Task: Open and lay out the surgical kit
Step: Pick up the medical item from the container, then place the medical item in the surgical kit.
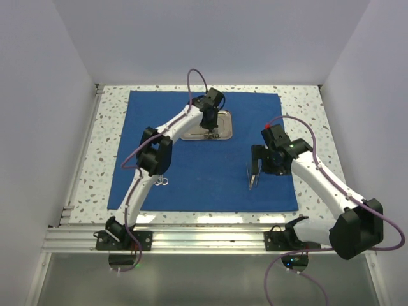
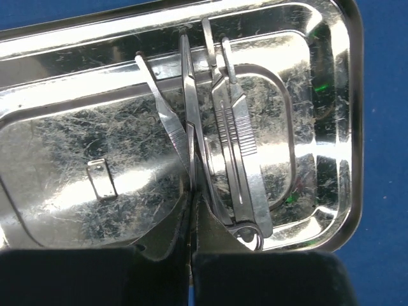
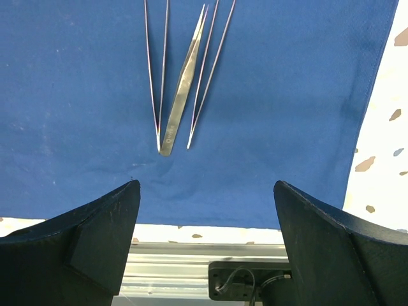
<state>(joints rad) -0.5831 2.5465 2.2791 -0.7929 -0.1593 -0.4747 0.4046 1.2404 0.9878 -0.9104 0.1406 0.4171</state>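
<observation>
Top external view shows the royal-blue cloth wrap (image 1: 191,185) already opened and lying flat on the worktop (image 1: 306,108), with the steel tray (image 1: 224,121) resting on its far centre.

Items already on the cloth:
- Scissors (image 1: 161,181), near the left edge, just beside the left arm.
- A set of tweezers (image 3: 182,83), laid side by side toward the right front.

Left hand (image 2: 192,220): lowered into the tray, fingers pressed together. The left wrist view shows them pinching the near end of a slender instrument (image 2: 189,127), which lies across the tray floor. Several other instruments (image 2: 239,146) lie touching it on its right.

Right hand (image 3: 207,185): fingers spread wide, holding nothing, hovering over the cloth just short of the tweezers.

Step in hand, as judged: moving instruments from the tray to the cloth, one at a time. The layout is partly complete.

Next move calls for:
- A straight lift, so the pinched piece comes away without dragging its neighbours.
- A carry to a bare patch of cloth, placed parallel to and apart from the pieces already set down.

Whether the pinch has caught one piece alone cannot be confirmed.
</observation>
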